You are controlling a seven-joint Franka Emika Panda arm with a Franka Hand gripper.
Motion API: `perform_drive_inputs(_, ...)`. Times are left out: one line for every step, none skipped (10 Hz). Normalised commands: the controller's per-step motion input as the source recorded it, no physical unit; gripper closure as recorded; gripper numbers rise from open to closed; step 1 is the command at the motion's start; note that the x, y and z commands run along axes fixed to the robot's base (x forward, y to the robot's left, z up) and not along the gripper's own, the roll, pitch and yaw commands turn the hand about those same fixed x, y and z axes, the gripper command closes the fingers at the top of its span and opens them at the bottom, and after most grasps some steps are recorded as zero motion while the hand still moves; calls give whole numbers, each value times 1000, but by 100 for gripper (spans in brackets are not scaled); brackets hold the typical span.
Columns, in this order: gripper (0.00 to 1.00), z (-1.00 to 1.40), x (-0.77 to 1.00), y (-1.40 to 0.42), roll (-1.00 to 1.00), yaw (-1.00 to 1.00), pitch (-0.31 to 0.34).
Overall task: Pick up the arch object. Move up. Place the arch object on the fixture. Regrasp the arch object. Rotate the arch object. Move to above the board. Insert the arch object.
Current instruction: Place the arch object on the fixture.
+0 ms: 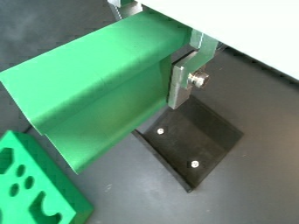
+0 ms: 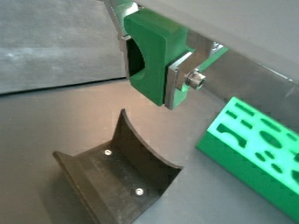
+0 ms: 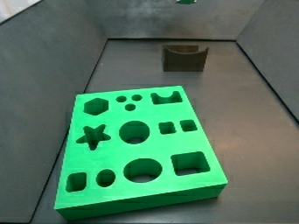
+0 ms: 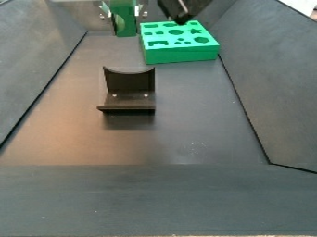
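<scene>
My gripper (image 2: 149, 66) is shut on the arch object (image 2: 155, 54), a small green block with a curved notch in one side, and holds it in the air above the fixture. It also shows in a wrist view (image 1: 100, 83) and in a side view (image 4: 121, 18). One silver finger (image 1: 184, 80) presses its flank. The fixture (image 2: 121, 171) is a dark block with a U-shaped dip on a base plate, seen below the arch in both wrist views and on the floor in both side views (image 4: 126, 89) (image 3: 184, 57). The board (image 3: 140, 147) is a large green slab with shaped cut-outs.
The board lies flat on the dark floor, apart from the fixture, and also shows in the wrist views (image 1: 35, 188) (image 2: 251, 149) and a side view (image 4: 177, 41). Sloping dark walls (image 4: 50, 83) close the floor in on both sides.
</scene>
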Motion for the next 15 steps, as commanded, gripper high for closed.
perform_drive_inputs(100, 2, 63, 29, -245, -128, 164)
perform_drive_inputs(100, -1000, 101, 61, -1000, -193, -32)
perform_drive_inputs(100, -1000, 106, 69, -1000, -193, -47)
perform_drive_inputs(100, -1000, 112, 74, -1000, -183, -39)
perform_drive_inputs(100, -1000, 124, 75, -1000, -171, -23)
perform_drive_inputs(100, -1000, 133, 83, -1000, -165, -22)
perform_drive_inputs(100, -1000, 141, 88, -1000, -163, -26)
perform_drive_inputs(100, -1000, 152, 96, -807, -132, -24)
perform_drive_inputs(100, -1000, 162, 103, -634, -105, -22)
perform_drive_inputs(100, -1000, 174, 113, -406, -80, -11)
perform_drive_inputs(100, -1000, 181, 111, -273, -64, 3)
perform_drive_inputs(100, -932, 174, 102, -208, -56, 7)
perform_drive_inputs(100, -734, 143, 92, -175, -56, 12)
perform_drive_inputs(100, -503, 110, 72, -149, -54, 14)
perform_drive_inputs(100, -335, 92, 57, -137, -55, 7)
